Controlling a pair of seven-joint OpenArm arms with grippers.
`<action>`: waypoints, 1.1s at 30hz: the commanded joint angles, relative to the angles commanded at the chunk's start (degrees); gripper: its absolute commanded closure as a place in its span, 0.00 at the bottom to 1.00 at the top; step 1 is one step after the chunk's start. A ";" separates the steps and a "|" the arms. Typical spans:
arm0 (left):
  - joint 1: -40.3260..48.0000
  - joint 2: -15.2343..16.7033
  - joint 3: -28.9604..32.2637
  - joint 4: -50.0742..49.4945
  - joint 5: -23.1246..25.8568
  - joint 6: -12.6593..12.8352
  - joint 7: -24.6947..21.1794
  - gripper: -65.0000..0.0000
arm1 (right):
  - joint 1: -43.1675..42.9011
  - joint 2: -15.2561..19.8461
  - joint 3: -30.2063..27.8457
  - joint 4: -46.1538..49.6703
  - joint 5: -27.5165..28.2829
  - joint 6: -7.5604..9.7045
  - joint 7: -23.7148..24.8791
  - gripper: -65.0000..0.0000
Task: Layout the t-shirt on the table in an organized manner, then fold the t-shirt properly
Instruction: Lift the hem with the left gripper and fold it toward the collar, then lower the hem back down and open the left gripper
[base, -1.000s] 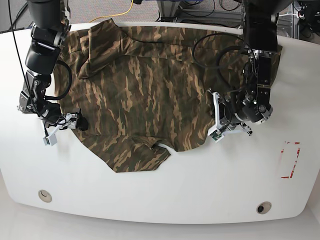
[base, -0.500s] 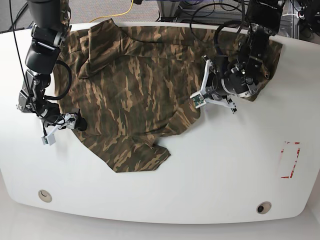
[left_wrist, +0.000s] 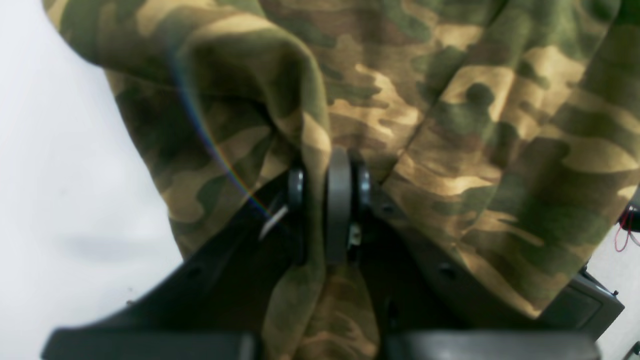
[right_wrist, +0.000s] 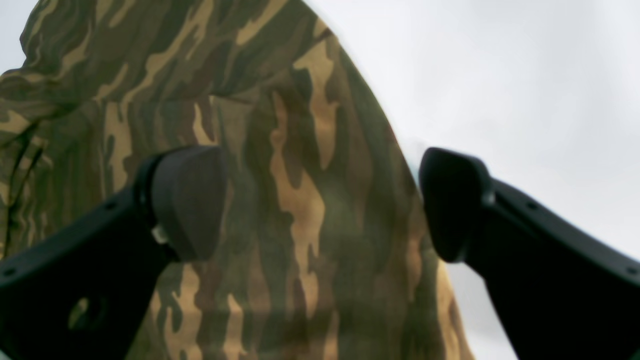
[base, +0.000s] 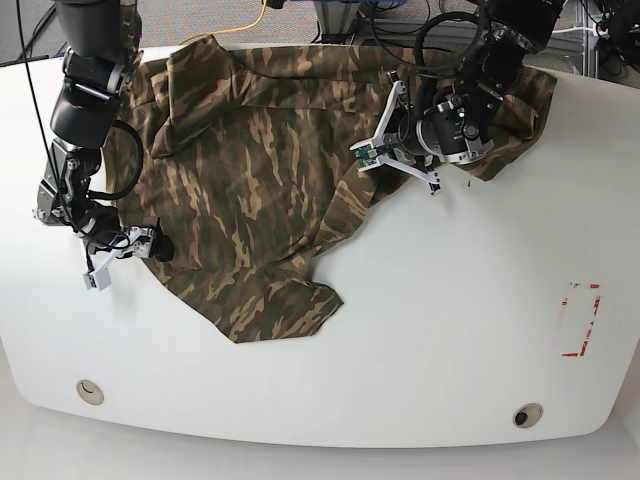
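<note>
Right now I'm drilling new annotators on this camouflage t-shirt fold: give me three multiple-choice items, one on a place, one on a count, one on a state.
1. Where is the red-marked rectangle, seen in the base view?
A. the table's right side
B. under the shirt
C. beside the left grommet

2. How many round grommet holes show in the table?
A. one
B. two
C. four

3. What is the left gripper doing?
A. hanging open over bare table
B. shut on a fold of the camouflage t-shirt
C. holding a cable

Key: 1 A, it lies on bare white near the right edge. 2 B, one hole near each front corner. 3 B, the left wrist view shows cloth pinched between the pads.
</note>
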 joint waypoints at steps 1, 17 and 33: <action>-0.26 0.00 -0.09 0.00 0.00 0.00 0.00 0.93 | 0.00 0.00 0.00 0.00 0.00 0.00 0.00 0.10; -1.14 0.00 -11.43 5.71 -0.35 -1.10 0.09 0.44 | 0.00 0.00 0.00 0.00 0.00 0.00 0.00 0.10; -7.56 1.93 -23.82 5.27 -0.26 -1.10 1.58 0.44 | 0.00 -1.58 0.00 -0.09 -0.09 0.00 0.00 0.10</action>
